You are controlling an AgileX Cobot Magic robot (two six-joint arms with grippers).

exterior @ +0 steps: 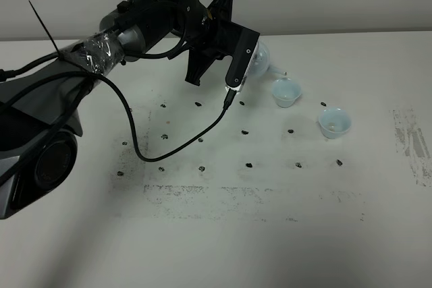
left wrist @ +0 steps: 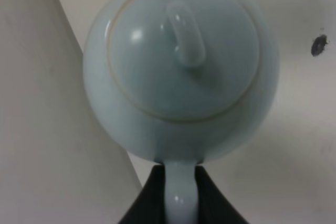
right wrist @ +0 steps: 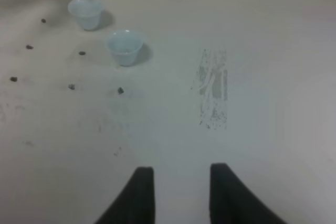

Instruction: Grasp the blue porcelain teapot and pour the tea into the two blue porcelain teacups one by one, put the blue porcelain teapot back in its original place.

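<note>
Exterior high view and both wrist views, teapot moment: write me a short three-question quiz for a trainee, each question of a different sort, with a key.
1. True or false: the left gripper is clamped on the loop handle of the blue porcelain teapot.
2. How many teacups stand on the table? A) one B) two C) three
3. Fill in: the teapot's lid is ____ (on or off).

Key: 1 true; 2 B; 3 on.
</note>
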